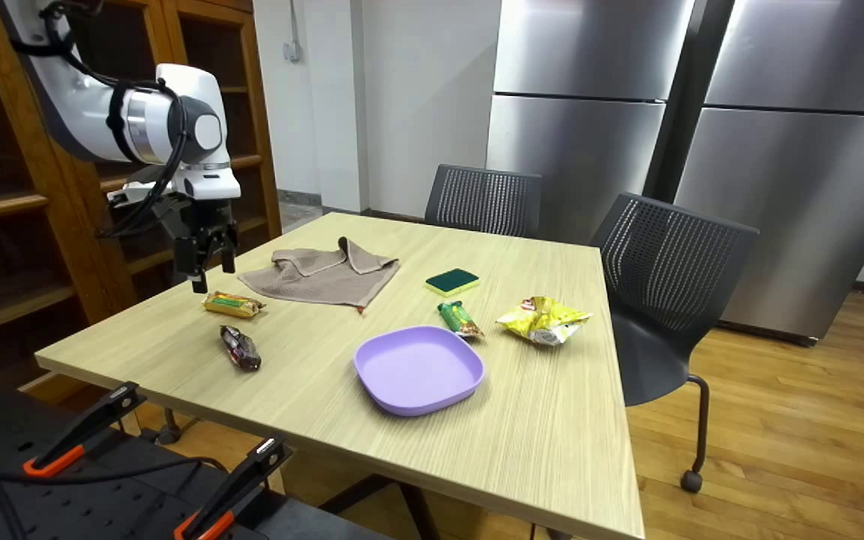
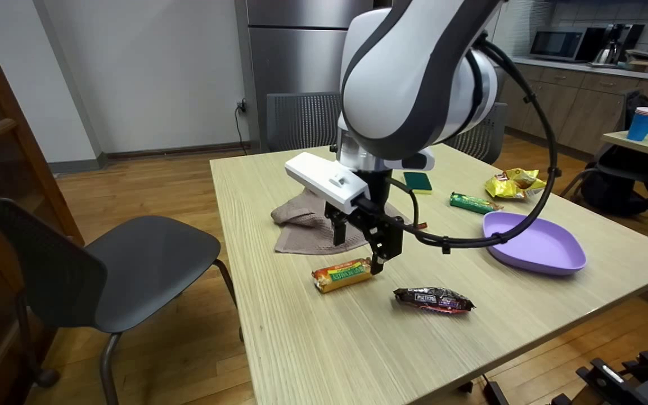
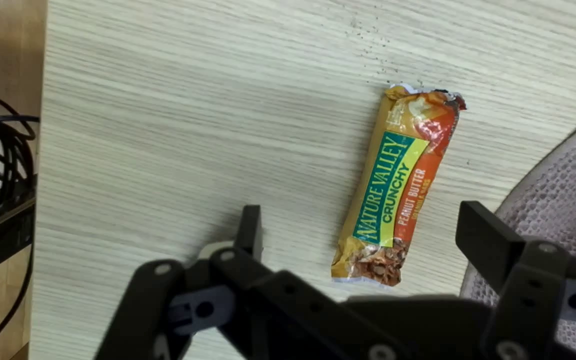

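Note:
A Nature Valley peanut butter granola bar [image 3: 393, 185] in a yellow and orange wrapper lies flat on the pale wooden table. My gripper [image 3: 365, 225] stands open above it, with the bar's lower end between the spread fingers in the wrist view and nothing gripped. In both exterior views the gripper [image 1: 214, 274] [image 2: 358, 251] hangs just over the bar [image 1: 232, 304] [image 2: 343, 274]. Close by lies a dark brown snack wrapper [image 2: 434, 300]. On the bar's other side, a crumpled grey-brown cloth [image 3: 558, 200] reaches under the right-hand finger in the wrist view.
Farther along the table are a purple plate [image 1: 418, 369], a green snack bar [image 1: 460, 320], a yellow chip bag [image 1: 544, 320] and a green sponge [image 1: 452, 282]. Black chairs [image 1: 672, 300] stand around it. Black clamps [image 1: 241, 480] sit at one table edge.

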{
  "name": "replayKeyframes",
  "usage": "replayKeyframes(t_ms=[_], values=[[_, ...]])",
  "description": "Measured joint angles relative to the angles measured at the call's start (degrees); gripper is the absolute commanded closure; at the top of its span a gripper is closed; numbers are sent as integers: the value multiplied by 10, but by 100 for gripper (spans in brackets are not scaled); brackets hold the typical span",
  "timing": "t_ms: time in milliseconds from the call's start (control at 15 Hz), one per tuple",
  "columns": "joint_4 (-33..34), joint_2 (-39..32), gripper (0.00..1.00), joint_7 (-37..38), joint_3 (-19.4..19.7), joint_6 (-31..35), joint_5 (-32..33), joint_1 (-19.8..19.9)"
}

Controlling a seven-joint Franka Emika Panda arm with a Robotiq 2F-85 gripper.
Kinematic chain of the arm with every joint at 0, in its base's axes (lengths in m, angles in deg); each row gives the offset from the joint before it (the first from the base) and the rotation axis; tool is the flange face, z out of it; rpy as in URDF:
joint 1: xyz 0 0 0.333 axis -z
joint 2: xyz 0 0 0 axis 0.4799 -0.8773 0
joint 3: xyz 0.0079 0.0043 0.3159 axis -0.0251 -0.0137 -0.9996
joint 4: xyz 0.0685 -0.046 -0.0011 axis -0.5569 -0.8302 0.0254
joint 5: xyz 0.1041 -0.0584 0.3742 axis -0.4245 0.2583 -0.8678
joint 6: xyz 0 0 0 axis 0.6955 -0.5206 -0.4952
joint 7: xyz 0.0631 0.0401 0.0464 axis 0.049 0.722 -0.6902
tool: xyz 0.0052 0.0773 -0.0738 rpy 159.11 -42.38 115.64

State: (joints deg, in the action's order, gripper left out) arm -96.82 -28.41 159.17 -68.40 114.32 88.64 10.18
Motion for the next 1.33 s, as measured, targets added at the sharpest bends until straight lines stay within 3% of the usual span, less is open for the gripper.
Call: replayKeyframes(t_ms=[867,933,1000,1333], values=[[104,-111,0,0,15,-5,-12,-17],[107,-114,25,0,16,-6,-13,-18],[109,-117,26,0,16,-6,-13,-18],[116,-123,65,0,22,-6,-13,-24]])
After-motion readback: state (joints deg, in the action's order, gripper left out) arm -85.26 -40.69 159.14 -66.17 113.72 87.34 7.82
